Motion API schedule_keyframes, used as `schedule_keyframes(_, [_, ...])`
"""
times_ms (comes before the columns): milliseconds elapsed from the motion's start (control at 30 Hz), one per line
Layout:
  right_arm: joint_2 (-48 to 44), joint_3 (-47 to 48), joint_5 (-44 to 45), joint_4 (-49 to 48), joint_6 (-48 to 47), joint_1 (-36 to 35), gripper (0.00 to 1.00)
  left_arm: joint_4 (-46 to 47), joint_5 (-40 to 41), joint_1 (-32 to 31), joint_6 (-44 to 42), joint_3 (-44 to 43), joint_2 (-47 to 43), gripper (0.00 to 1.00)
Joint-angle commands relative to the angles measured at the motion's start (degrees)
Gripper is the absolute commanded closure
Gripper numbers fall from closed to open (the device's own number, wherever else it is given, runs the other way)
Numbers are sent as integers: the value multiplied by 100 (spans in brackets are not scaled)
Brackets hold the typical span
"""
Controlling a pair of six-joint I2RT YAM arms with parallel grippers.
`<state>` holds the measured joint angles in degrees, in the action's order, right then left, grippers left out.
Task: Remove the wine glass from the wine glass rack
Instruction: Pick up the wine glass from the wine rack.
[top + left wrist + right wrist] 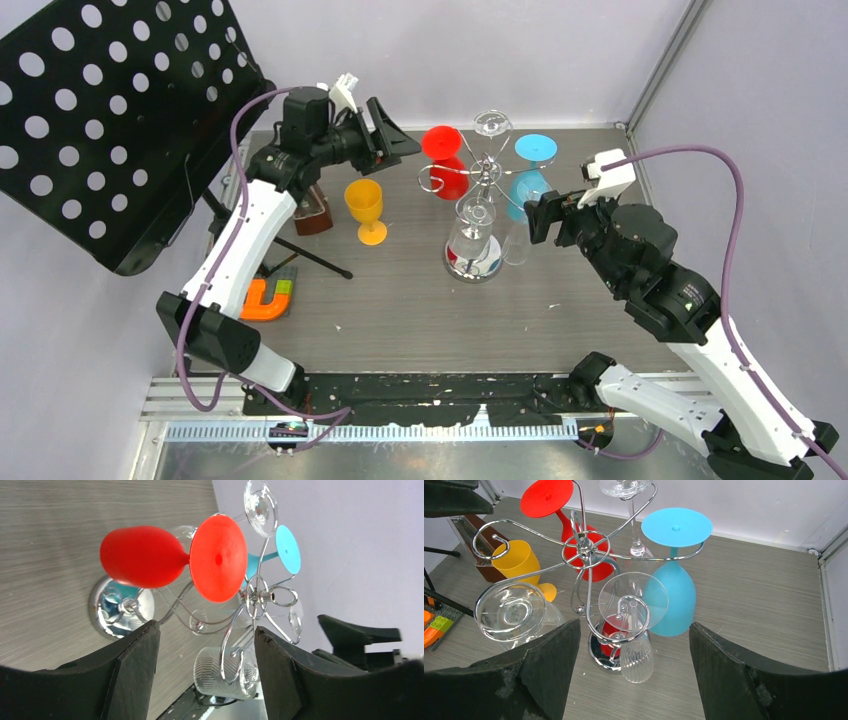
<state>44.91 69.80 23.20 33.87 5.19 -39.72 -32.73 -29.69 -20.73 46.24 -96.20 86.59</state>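
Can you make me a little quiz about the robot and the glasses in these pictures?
1. True or false: the yellow goblet hangs on the wine glass rack.
2. How many coloured glasses hang on the rack? A one, B two, C three.
3. Is the left gripper or the right gripper holding a glass?
Key: 1 false; 2 B, the red glass and the blue glass; 3 neither, both are open.
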Motion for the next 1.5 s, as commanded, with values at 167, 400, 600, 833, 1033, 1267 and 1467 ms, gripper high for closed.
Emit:
schedule_keyframes(167, [-383,-248,-148,-494,247,22,15,1411,-266,-19,1157,431,146,34])
schedule_keyframes(400, [-555,-436,-212,-543,343,18,15,1994,-252,-19,1621,730,224,39])
schedule_keyframes(600, [-661,-530,-238,-608,296,17,15,2411,-318,-19,1874,935,316,49])
schedule_keyframes(833, [-739,-550,-221,-642,263,17,16,2592,-404,-16,2008,916,417,58])
schedule_keyframes(1033, [-809,-636,-206,-673,257,17,16,2662,-473,-19,2056,902,487,64])
schedule_keyframes(1267, [-860,-768,-157,-695,220,18,16,2814,-569,-34,2141,961,526,77])
schedule_keyframes(1467, [-880,-805,-161,-694,244,17,16,2898,-650,-36,2188,977,544,89])
